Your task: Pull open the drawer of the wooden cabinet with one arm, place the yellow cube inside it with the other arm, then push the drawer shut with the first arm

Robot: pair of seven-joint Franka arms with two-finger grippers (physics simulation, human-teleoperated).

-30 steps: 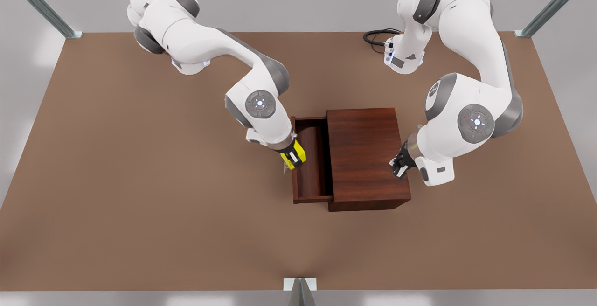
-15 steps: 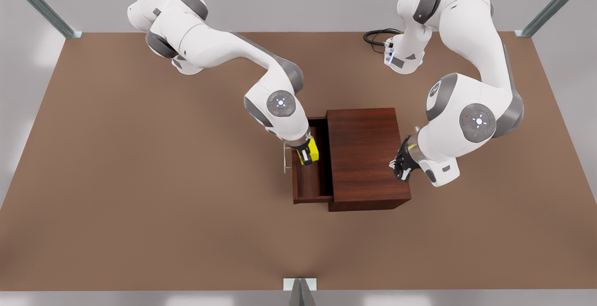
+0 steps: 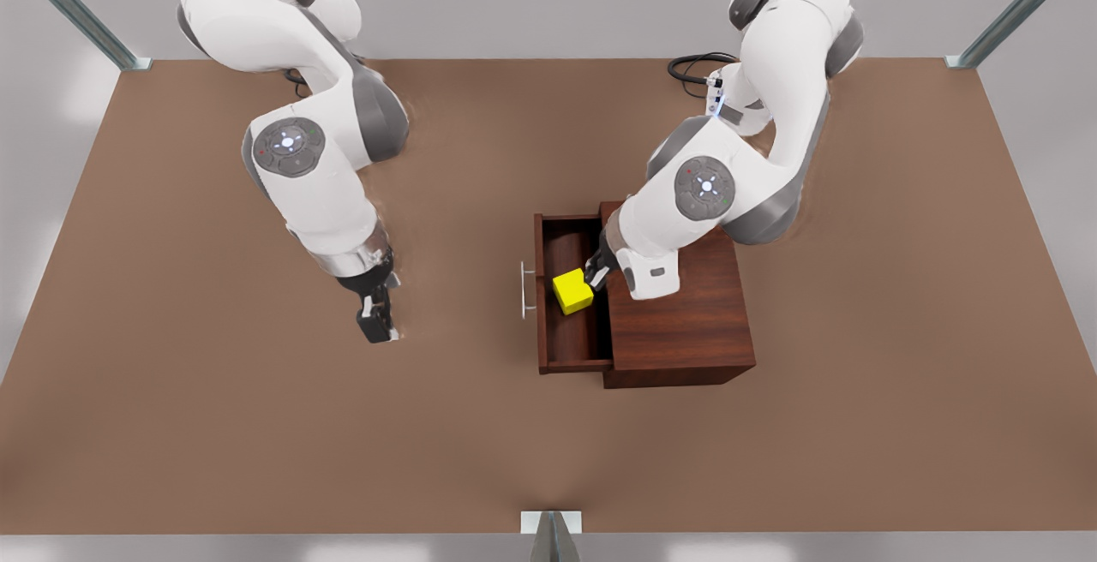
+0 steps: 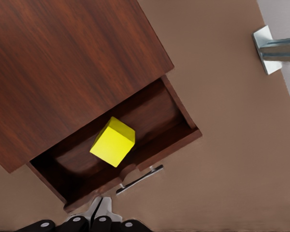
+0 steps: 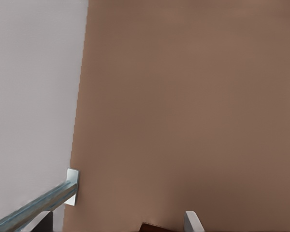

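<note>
The wooden cabinet (image 3: pixel 686 331) stands mid-table with its drawer (image 3: pixel 570 343) pulled out toward the front view's left, silver handle (image 3: pixel 524 289) on its front. The yellow cube (image 3: pixel 572 292) lies free inside the drawer, tilted; the left wrist view shows the cube (image 4: pixel 113 141) on the drawer floor (image 4: pixel 154 116). My right gripper (image 3: pixel 378 331) hangs over bare table well to the front view's left of the handle, its fingers (image 4: pixel 94 212) apart and empty. My left gripper (image 3: pixel 594 274) reaches over the cabinet top to the cube's edge, closed; both fingertips show.
A black cable (image 3: pixel 690 69) coils at the left arm's base. Metal posts stand at the table edges (image 3: pixel 551 532) (image 4: pixel 275 48) (image 5: pixel 43 203). Bare brown table (image 3: pixel 257 425) surrounds the cabinet.
The right gripper let go of the yellow cube in the drawer and pulled back to the front view's left. The left arm swung from the cabinet's right side over its top to the drawer.
</note>
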